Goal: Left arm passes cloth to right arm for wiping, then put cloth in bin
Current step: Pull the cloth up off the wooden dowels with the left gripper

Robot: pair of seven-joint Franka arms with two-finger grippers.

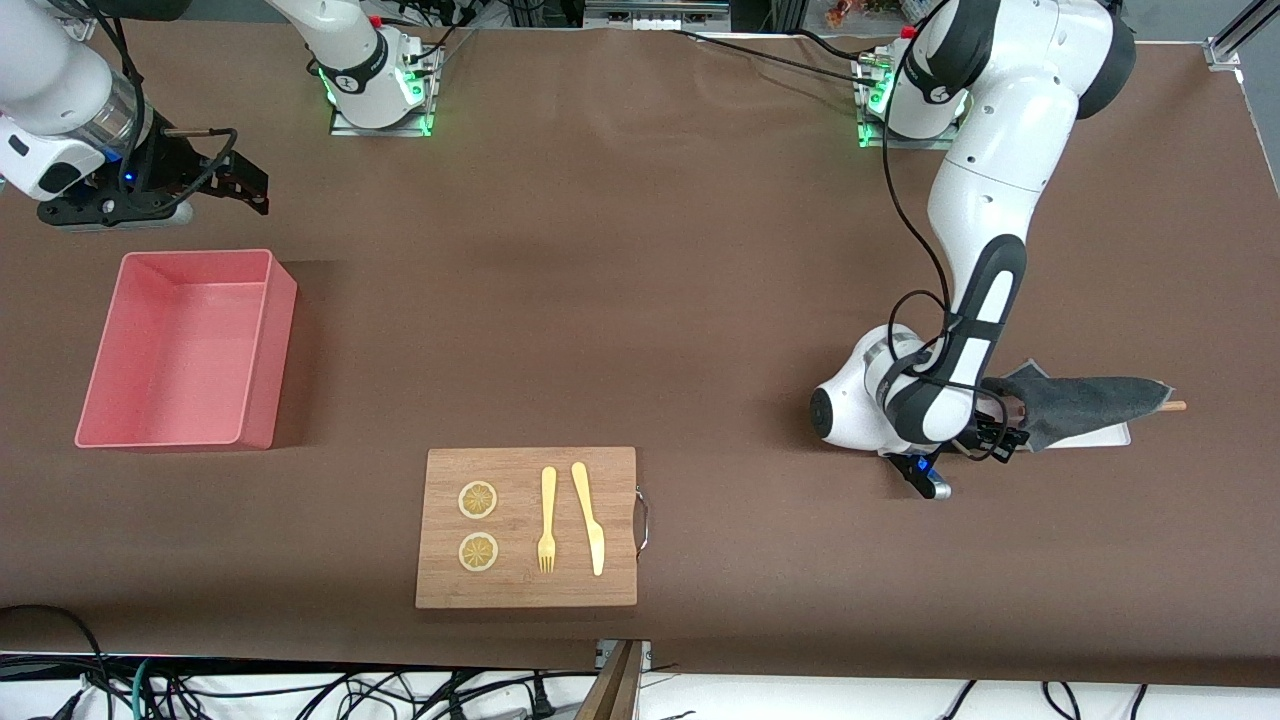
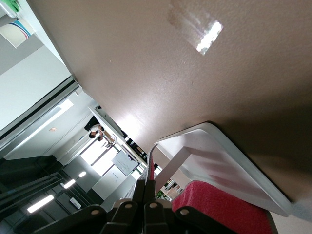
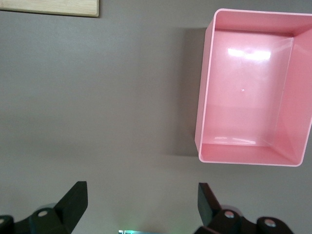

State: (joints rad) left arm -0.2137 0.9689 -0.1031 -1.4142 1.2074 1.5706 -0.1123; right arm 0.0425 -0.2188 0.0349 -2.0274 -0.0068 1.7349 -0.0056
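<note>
Centrally, nearest the front camera, a wooden board (image 1: 527,527) carrying two lemon slices (image 1: 478,526), a fork (image 1: 547,519) and a knife (image 1: 589,517). Toward the right arm's end, the empty pink bin (image 1: 185,348), right end effector (image 1: 225,180) hovering well above and off to one side, fingers spread wide. Toward the left arm's end, left end effector (image 1: 1000,425) low at a white tray (image 1: 1100,434), pinched tight on the cloth (image 1: 1085,403) draped there.
</note>
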